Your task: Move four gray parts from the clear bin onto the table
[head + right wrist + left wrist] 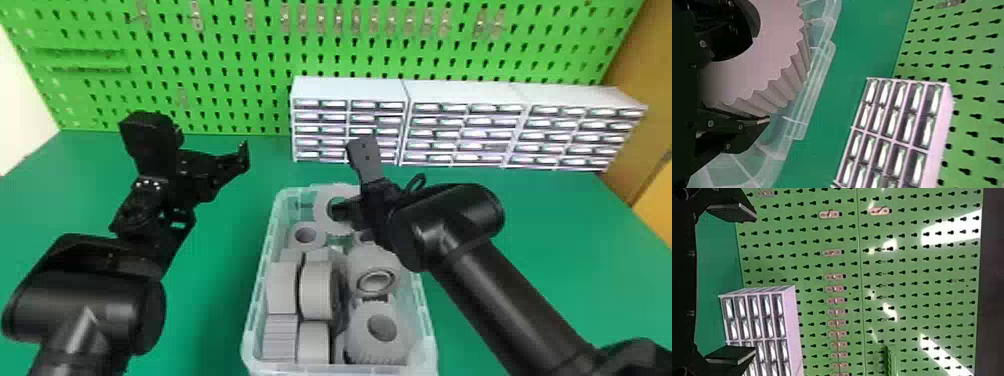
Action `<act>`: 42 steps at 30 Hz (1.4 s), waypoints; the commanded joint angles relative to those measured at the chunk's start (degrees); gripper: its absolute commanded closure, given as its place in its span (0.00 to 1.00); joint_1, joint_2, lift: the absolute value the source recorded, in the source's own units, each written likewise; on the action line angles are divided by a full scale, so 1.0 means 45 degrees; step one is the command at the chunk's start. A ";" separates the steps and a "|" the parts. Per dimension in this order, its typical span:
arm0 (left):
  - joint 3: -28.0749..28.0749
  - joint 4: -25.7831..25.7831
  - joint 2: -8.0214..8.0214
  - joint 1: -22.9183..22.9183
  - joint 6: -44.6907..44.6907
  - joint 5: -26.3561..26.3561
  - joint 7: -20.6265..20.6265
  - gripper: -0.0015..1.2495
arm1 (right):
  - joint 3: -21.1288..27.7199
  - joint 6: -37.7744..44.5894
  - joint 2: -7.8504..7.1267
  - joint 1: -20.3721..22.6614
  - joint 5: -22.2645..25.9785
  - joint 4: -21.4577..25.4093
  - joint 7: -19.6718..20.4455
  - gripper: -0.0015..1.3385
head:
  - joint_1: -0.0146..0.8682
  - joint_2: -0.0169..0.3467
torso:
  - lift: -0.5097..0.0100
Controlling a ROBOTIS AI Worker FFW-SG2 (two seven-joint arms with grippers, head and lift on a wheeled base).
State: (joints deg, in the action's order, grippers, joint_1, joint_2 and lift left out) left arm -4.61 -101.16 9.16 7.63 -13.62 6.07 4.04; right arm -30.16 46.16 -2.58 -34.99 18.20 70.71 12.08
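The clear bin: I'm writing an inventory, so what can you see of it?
The clear bin looks like translucent plastic, open-topped, with a broad rim. It stands upright on the green table, long sides running away from the robot. Gray parts, some toothed, rest inside. The right tool is at its far end.

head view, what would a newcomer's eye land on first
Probably the bright green pegboard across the back, with white drawer units before it, centre to right. Next, the clear bin of chunky gray parts at front centre. The right gripper is at its far end, the left gripper off to its left.
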 commanded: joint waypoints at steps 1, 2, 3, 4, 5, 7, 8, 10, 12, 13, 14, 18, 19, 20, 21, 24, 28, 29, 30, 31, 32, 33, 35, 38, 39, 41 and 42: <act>0.0009 0.0000 -0.0003 -0.0015 0.0000 -0.0060 0.0000 0.08 | 0.0316 0.0368 -0.0208 0.0355 -0.0099 0.1378 -0.0009 0.76 | 0.79 0.12 | 0.89; 0.0028 0.0000 -0.0003 -0.0015 0.0000 -0.0060 0.0000 0.08 | 0.0414 0.0446 -0.0247 0.0433 -0.0099 0.1651 -0.0009 0.76 | 0.79 0.12 | 0.89; 0.0048 0.0000 -0.0003 -0.0015 0.0019 -0.0060 0.0000 0.08 | 0.0531 0.0524 -0.0286 0.0550 -0.0099 0.2003 -0.0009 0.76 | 0.79 0.12 | 0.89; 0.0067 0.0000 -0.0003 -0.0015 0.0019 -0.0060 0.0000 0.08 | 0.0629 0.0563 -0.0325 0.0667 -0.0099 0.2296 -0.0009 0.76 | 0.79 0.12 | 0.89; 0.0087 0.0000 -0.0003 -0.0015 0.0000 -0.0060 0.0000 0.08 | 0.0726 0.0602 -0.0364 0.0745 -0.0099 0.2569 0.0010 0.76 | 0.79 0.12 | 0.89; 0.0145 0.0000 -0.0003 -0.0035 0.0000 -0.0060 0.0000 0.08 | 0.1000 0.0759 -0.0403 0.0960 -0.0099 0.3214 0.0010 0.76 | 0.79 0.12 | 0.89; 0.0145 0.0000 -0.0003 -0.0035 0.0000 -0.0060 0.0000 0.08 | 0.1098 0.0856 -0.0462 0.1038 -0.0099 0.3467 -0.0009 0.76 | 0.79 0.12 | 0.89; 0.0145 0.0000 -0.0003 -0.0035 0.0000 -0.0060 0.0000 0.08 | 0.1371 0.1208 -0.0560 0.1273 -0.0099 0.4151 -0.0009 0.76 | 0.79 0.12 | 0.89; 0.0165 0.0000 -0.0003 -0.0035 0.0019 -0.0060 0.0000 0.08 | 0.1664 0.1579 -0.0638 0.1468 -0.0255 0.4756 -0.0009 0.76 | 0.79 0.12 | 0.89; 0.0165 0.0000 -0.0003 -0.0054 0.0019 -0.0060 0.0000 0.08 | 0.1879 0.1735 -0.0677 0.1624 -0.0353 0.5108 -0.0009 0.76 | 0.79 0.12 | 0.89; 0.0165 -0.0020 -0.0003 -0.0054 0.0019 -0.0041 0.0020 0.08 | 0.2055 0.1813 -0.0696 0.1761 -0.0412 0.5362 -0.0009 0.76 | 0.79 0.12 | 0.89; 0.0165 0.0000 -0.0003 -0.0054 0.0019 -0.0021 0.0020 0.08 | 0.2934 0.2380 -0.0911 0.2347 -0.0646 0.6592 -0.0009 0.76 | 0.79 0.12 | 0.89; 0.0165 -0.0020 -0.0003 -0.0054 0.0019 -0.0021 0.0020 0.08 | 0.3090 0.2497 -0.0950 0.2464 -0.0724 0.6827 0.0010 0.76 | 0.79 0.12 | 0.89; 0.0165 -0.0020 -0.0003 -0.0074 0.0019 -0.0021 0.0020 0.08 | 0.3246 0.2653 -0.1009 0.2562 -0.0783 0.7042 0.0010 0.76 | 0.79 0.12 | 0.89; 0.0184 -0.0020 -0.0003 -0.0074 0.0019 -0.0021 0.0020 0.08 | 0.3480 0.2887 -0.1067 0.2699 -0.0861 0.7296 0.0010 0.76 | 0.79 0.12 | 0.89; 0.0204 -0.0020 -0.0003 -0.0074 0.0019 0.0018 0.0020 0.09 | 0.4047 0.3415 -0.1185 0.3070 -0.1017 0.7881 0.0010 0.76 | 0.79 0.12 | 0.89; 0.0204 -0.0020 -0.0003 -0.0074 0.0019 0.0037 0.0059 0.09 | 0.4828 0.4137 -0.1224 0.3577 -0.1349 0.8624 0.0010 0.76 | 0.79 0.12 | 0.89; 0.0204 -0.0020 -0.0003 -0.0074 0.0019 0.0037 0.0098 0.09 | 0.5082 0.4352 -0.1224 0.3734 -0.1447 0.8780 0.0010 0.76 | 0.79 0.12 | 0.89; 0.0223 -0.0020 -0.0003 -0.0074 0.0019 0.0037 0.0117 0.09 | 0.5277 0.4469 -0.1224 0.3870 -0.1486 0.8897 0.0010 0.76 | 0.79 0.12 | 0.89; 0.0223 -0.0020 -0.0003 -0.0074 0.0019 0.0037 0.0137 0.09 | 0.5473 0.4528 -0.1204 0.4007 -0.1505 0.8956 0.0010 0.76 | 0.79 0.12 | 0.89; 0.0223 -0.0020 -0.0003 -0.0074 0.0019 0.0037 0.0156 0.09 | 0.5668 0.4528 -0.1185 0.4163 -0.1486 0.8995 0.0010 0.76 | 0.79 0.12 | 0.89; 0.0243 -0.0020 -0.0003 -0.0093 0.0019 0.0057 0.0176 0.09 | 0.5922 0.4528 -0.1106 0.4398 -0.1447 0.8995 0.0010 0.76 | 0.79 0.12 | 0.89; 0.0262 -0.0020 -0.0003 -0.0113 0.0019 0.0057 0.0195 0.09 | 0.6254 0.4606 -0.0989 0.4652 -0.1505 0.8995 0.0010 0.76 | 0.79 0.12 | 0.89; 0.0223 -0.0020 -0.0023 -0.0113 0.0019 0.0057 0.0215 0.09 | 0.6625 0.4919 -0.0892 0.4984 -0.1701 0.8995 0.0010 0.76 | 0.79 0.12 | 0.89; 0.0204 -0.0020 -0.0023 -0.0093 0.0019 0.0057 0.0215 0.09 | 0.6762 0.5094 -0.0853 0.5081 -0.1798 0.8995 0.0010 0.76 | 0.79 0.12 | 0.89; 0.0165 -0.0020 -0.0023 -0.0074 0.0019 0.0057 0.0215 0.09 | 0.6976 0.5329 -0.0853 0.5199 -0.1798 0.8897 0.0010 0.76 | 0.79 0.12 | 0.89; 0.0145 -0.0020 -0.0023 -0.0054 0.0019 0.0057 0.0215 0.09 | 0.7094 0.5505 -0.0872 0.5277 -0.1818 0.8878 0.0010 0.76 | 0.79 0.12 | 0.89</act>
State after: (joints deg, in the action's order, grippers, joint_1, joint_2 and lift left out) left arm -3.65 -101.25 9.08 7.16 -13.53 6.32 5.01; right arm -0.32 68.52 -6.63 -12.67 10.59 111.13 12.13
